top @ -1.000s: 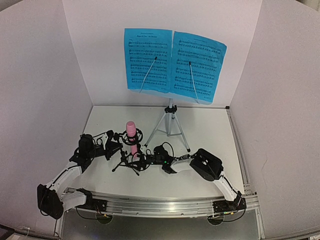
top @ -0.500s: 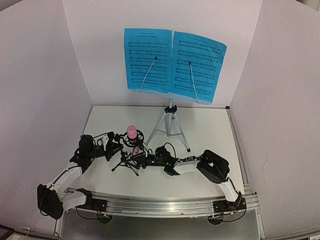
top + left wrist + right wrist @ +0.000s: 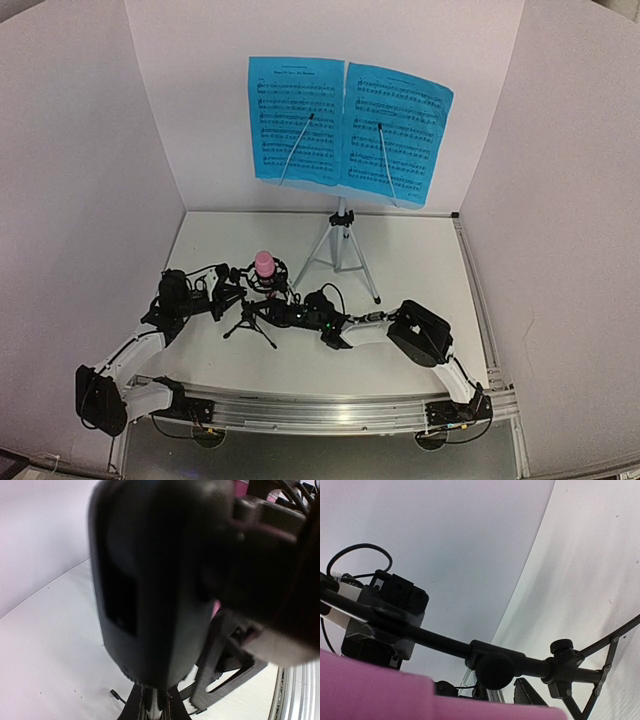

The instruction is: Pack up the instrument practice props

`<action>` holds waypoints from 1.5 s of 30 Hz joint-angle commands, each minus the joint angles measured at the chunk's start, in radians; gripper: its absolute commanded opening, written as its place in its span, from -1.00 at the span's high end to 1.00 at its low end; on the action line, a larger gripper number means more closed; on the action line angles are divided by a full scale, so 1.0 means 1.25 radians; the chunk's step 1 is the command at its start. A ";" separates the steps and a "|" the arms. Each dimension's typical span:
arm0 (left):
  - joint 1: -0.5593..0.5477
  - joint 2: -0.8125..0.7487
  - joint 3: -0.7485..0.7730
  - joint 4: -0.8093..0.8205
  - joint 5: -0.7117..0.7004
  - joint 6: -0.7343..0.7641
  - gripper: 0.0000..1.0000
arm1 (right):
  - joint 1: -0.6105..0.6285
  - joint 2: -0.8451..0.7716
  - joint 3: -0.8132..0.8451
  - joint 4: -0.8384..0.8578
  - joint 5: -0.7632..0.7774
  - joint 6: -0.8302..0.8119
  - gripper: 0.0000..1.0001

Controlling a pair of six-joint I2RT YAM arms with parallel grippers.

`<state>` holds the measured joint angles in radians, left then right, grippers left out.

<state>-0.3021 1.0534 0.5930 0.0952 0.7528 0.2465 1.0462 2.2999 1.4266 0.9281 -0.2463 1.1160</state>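
Seen from above, the pink stick microphone [image 3: 264, 264] stands upright, its long axis vertical, in the ring mount of the small black tripod mic stand [image 3: 250, 322]. They sit toward the near left of the counter [image 3: 420, 260]. My arms meet it from opposite sides, with my left tool [image 3: 228, 297] just left of the stand and my right tool [image 3: 283, 314] just right, low by the stem. My left tool is closed together against the stand, though I cannot confirm a grip. My right tool's fingers are hidden, and pink fills its wrist view's lower edge, so I cannot tell its state. I judge the microphone must lift straight up.
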 commanded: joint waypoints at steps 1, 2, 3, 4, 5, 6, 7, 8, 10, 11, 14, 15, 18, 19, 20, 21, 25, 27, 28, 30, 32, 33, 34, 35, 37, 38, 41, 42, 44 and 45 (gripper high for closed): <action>-0.006 0.011 -0.006 0.004 0.033 0.013 1.00 | -0.001 0.029 0.034 0.013 0.050 0.060 0.06; -0.006 0.010 -0.007 0.006 0.035 0.012 1.00 | -0.001 0.030 0.035 0.012 0.054 0.062 0.09; -0.006 0.011 -0.008 0.006 0.036 0.011 1.00 | -0.002 0.032 0.036 0.013 0.060 0.066 0.11; -0.006 0.010 -0.009 0.006 0.037 0.010 1.00 | -0.002 0.034 0.037 0.013 0.064 0.069 0.11; -0.006 0.009 -0.011 0.006 0.038 0.009 1.00 | -0.001 0.037 0.038 0.014 0.067 0.072 0.12; -0.006 0.008 -0.012 0.006 0.039 0.010 1.00 | -0.002 0.039 0.042 0.014 0.068 0.075 0.12; -0.006 0.007 -0.013 0.005 0.039 0.009 1.00 | -0.002 0.041 0.046 0.014 0.069 0.076 0.12; -0.006 0.007 -0.014 0.004 0.038 0.009 1.00 | -0.002 0.045 0.051 0.014 0.068 0.076 0.12; -0.007 0.008 -0.014 0.004 0.039 0.007 1.00 | -0.003 0.054 0.068 0.014 0.062 0.075 0.13; -0.006 0.008 -0.014 0.005 0.040 0.007 1.00 | -0.004 0.059 0.077 0.013 0.059 0.075 0.17; -0.006 0.011 -0.013 0.010 0.040 0.006 1.00 | -0.006 0.070 0.091 0.013 0.055 0.082 0.35; -0.006 0.011 -0.013 0.010 0.040 0.006 1.00 | -0.006 0.072 0.091 0.013 0.056 0.086 0.42; -0.007 0.009 -0.015 0.010 0.041 0.005 1.00 | -0.009 0.070 0.086 0.014 0.053 0.092 0.48; -0.007 0.010 -0.016 0.010 0.042 0.006 1.00 | -0.011 0.069 0.085 0.014 0.048 0.092 0.46; -0.006 0.010 -0.017 0.009 0.043 0.006 1.00 | -0.011 0.067 0.084 0.014 0.045 0.092 0.43; -0.006 0.008 -0.017 0.008 0.043 0.005 1.00 | -0.012 0.064 0.083 0.014 0.042 0.091 0.41; -0.007 0.008 -0.018 0.007 0.044 0.005 1.00 | -0.018 0.050 0.073 0.013 0.050 0.082 0.43; -0.007 0.009 -0.019 0.004 0.044 0.009 1.00 | -0.020 0.046 0.071 0.013 0.051 0.075 0.55; -0.006 0.012 -0.021 0.003 0.043 0.011 1.00 | -0.020 0.045 0.070 0.013 0.050 0.070 0.65; -0.007 0.015 -0.032 0.005 0.042 0.014 1.00 | -0.020 0.048 0.069 0.013 0.042 0.060 0.78; -0.006 0.025 -0.053 0.013 0.043 0.021 1.00 | -0.021 0.050 0.068 0.012 0.025 0.056 0.69; -0.006 0.029 -0.059 0.013 0.043 0.026 1.00 | -0.021 0.052 0.066 0.012 0.019 0.055 0.67; -0.007 0.034 -0.065 0.012 0.042 0.031 1.00 | -0.021 0.053 0.063 0.012 0.013 0.055 0.65; -0.007 0.040 -0.071 0.015 0.041 0.035 1.00 | -0.021 0.053 0.061 0.011 0.009 0.056 0.64; -0.006 0.046 -0.069 0.011 0.043 0.041 1.00 | -0.021 0.052 0.056 0.011 0.009 0.054 0.61; -0.006 0.050 -0.067 0.011 0.042 0.041 1.00 | -0.021 0.052 0.055 0.011 0.009 0.052 0.59; -0.006 0.073 -0.047 -0.010 0.051 0.056 0.95 | -0.021 0.056 0.059 0.010 0.007 0.049 0.53; -0.006 0.076 -0.040 -0.032 0.052 0.065 0.87 | -0.022 0.057 0.061 0.010 0.007 0.049 0.52; -0.006 0.070 -0.040 -0.042 0.033 0.081 0.56 | -0.021 0.056 0.061 0.009 0.005 0.047 0.51; -0.006 0.061 -0.043 -0.042 0.024 0.086 0.52 | -0.021 0.057 0.062 0.009 0.004 0.045 0.50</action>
<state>-0.2981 1.1155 0.5533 0.1877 0.7819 0.2942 1.0256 2.3684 1.4979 0.9474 -0.2367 1.2030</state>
